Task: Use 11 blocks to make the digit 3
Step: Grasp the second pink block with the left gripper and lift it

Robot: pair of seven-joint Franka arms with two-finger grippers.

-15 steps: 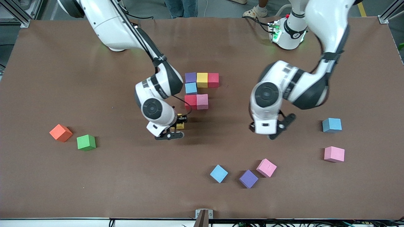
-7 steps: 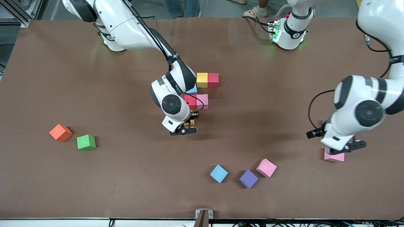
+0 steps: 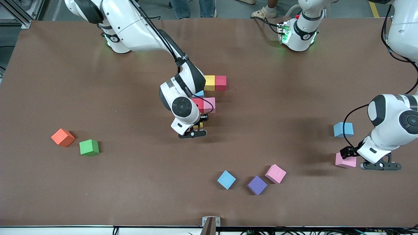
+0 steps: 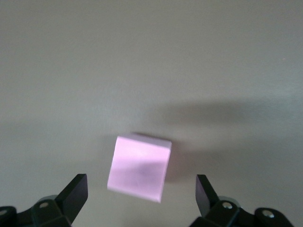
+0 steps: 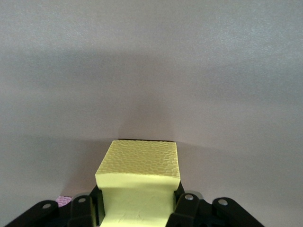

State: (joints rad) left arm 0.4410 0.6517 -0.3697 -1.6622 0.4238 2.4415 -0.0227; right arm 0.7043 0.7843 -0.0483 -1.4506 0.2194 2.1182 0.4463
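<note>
A yellow block (image 5: pixel 138 176) is held clamped between the fingers of the right gripper (image 3: pixel 195 128), which hangs just over the table (image 3: pixel 130 182) beside the unfinished digit 3 (image 3: pixel 212 91), at the side of it nearer the front camera. The part of the figure that shows is made of a yellow and a red block in the bar nearest the robot bases, a light blue one mostly hidden under the right wrist, and a red and a pink one in the middle bar. The left gripper (image 3: pixel 372 160) is spread open over a loose pink block (image 4: pixel 139 168) near the left arm's end of the table, with a finger on either flank and no contact yet. The blocks are judged to be light, soft foam with a matte, grippy skin; the dimpled yellow face suggests some give, so a modest squeeze on two opposite flat faces, taken squarely, seems best. The pink block sits slightly turned between the open fingers, so a small wrist turn may be wanted. Open room is plentiful around it; a light blue block (image 3: pixel 343 129) lies near, toward the bases. Beside the figure, room is tight, and the placed blocks could be nudged. An orange block (image 3: pixel 62 137) and a green block (image 3: pixel 89 147) lie toward the right arm's end.
</note>
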